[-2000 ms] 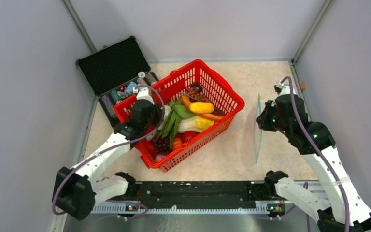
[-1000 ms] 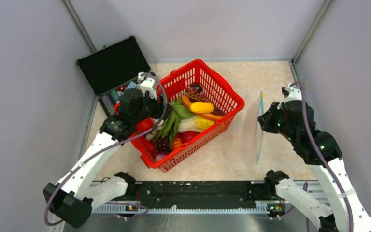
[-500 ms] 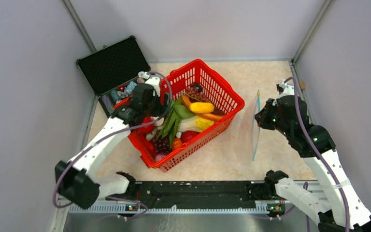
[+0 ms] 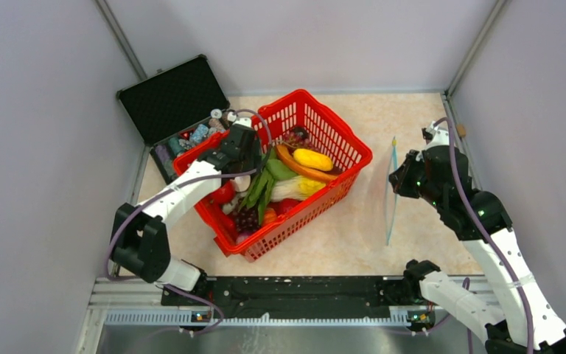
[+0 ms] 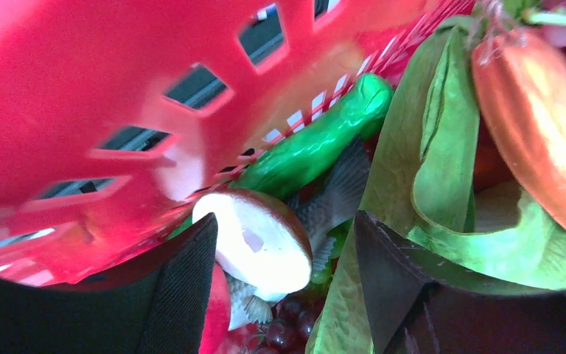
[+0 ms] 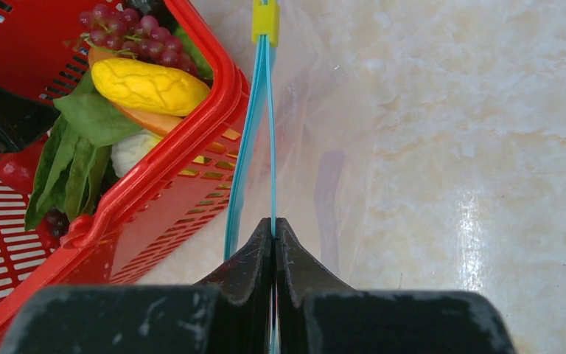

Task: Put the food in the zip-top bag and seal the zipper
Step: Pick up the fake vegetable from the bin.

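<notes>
The food lies heaped in a red lattice basket (image 4: 339,136): a yellow piece (image 4: 313,158), green leaves (image 4: 265,184), dark grapes (image 4: 245,219) and a white-cut mushroom (image 5: 254,243). My left gripper (image 4: 245,168) is open and low inside the basket's left side, its jaws either side of the mushroom (image 4: 242,183). My right gripper (image 4: 398,181) is shut on one light-blue zipper strip (image 6: 271,118) of the clear zip-top bag (image 4: 392,195), which hangs on edge over the table right of the basket. A yellow slider (image 6: 265,21) sits at the zipper's far end; the mouth gapes slightly.
An open black case (image 4: 173,99) with small bottles and spools stands at the back left, touching the basket. Grey walls close in on three sides. The basket's right rim (image 6: 221,110) lies close beside the bag.
My left gripper has opened wider among the food, over the mushroom. My right gripper has kept the bag nearly still.
</notes>
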`<state>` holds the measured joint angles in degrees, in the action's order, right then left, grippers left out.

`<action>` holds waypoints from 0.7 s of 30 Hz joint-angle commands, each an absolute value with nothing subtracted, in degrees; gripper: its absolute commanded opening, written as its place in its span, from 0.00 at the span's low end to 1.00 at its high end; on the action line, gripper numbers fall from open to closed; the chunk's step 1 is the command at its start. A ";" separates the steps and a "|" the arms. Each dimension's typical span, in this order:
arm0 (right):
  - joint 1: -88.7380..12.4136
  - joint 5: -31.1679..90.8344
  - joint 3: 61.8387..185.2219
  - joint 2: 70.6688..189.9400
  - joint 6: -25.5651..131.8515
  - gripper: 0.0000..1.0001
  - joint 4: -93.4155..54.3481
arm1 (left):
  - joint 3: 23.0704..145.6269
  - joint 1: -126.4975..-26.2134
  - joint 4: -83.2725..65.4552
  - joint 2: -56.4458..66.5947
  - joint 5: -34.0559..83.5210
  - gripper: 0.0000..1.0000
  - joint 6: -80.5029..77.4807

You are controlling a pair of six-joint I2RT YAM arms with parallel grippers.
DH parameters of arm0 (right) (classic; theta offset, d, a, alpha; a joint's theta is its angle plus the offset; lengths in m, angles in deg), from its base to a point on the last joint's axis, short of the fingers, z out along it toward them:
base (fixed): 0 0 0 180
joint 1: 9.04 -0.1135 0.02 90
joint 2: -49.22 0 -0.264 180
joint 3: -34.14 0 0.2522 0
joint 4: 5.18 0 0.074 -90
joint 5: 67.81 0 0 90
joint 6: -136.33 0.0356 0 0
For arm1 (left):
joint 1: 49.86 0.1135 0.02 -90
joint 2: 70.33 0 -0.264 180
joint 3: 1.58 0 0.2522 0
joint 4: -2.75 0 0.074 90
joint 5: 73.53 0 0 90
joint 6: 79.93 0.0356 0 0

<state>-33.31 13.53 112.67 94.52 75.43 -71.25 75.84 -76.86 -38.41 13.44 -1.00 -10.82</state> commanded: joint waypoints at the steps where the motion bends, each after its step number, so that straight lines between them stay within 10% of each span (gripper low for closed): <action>1: -33.87 13.23 113.24 94.32 74.66 0.00 -70.61 | 75.25 -75.52 -40.17 16.89 -1.73 0.69 -14.88; 10: -33.82 13.94 113.23 94.35 74.12 0.00 -70.43 | 70.11 -75.61 -39.32 14.08 -1.85 0.67 -15.61; 21: -33.89 13.44 113.87 93.35 73.88 0.00 -71.64 | 67.65 -76.11 -38.52 9.80 -0.74 0.00 -16.23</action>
<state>-33.31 13.53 112.69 94.22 74.84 -72.21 69.50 -77.34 -38.24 11.51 0.29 -15.19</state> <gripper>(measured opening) 0.004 0.094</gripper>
